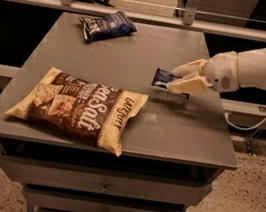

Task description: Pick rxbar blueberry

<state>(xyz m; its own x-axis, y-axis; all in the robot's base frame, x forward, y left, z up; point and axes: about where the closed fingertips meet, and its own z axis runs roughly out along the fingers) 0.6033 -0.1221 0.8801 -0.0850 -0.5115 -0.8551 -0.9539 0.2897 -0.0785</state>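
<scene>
The rxbar blueberry (162,77) is a small flat dark navy wrapper. It sits between the cream fingers of my gripper (179,77), right of the table's middle. The gripper is shut on the bar's right end and holds it slightly above the grey tabletop (132,52); a shadow lies on the table just beneath it. Only the bar's left half shows; the fingers cover the other half. The white arm (250,69) reaches in from the right.
A big brown-and-cream sea salt chip bag (79,106) lies at the front left of the table. A larger dark blue snack bag (106,25) lies at the back left. Drawers sit under the tabletop. A rail runs behind the table.
</scene>
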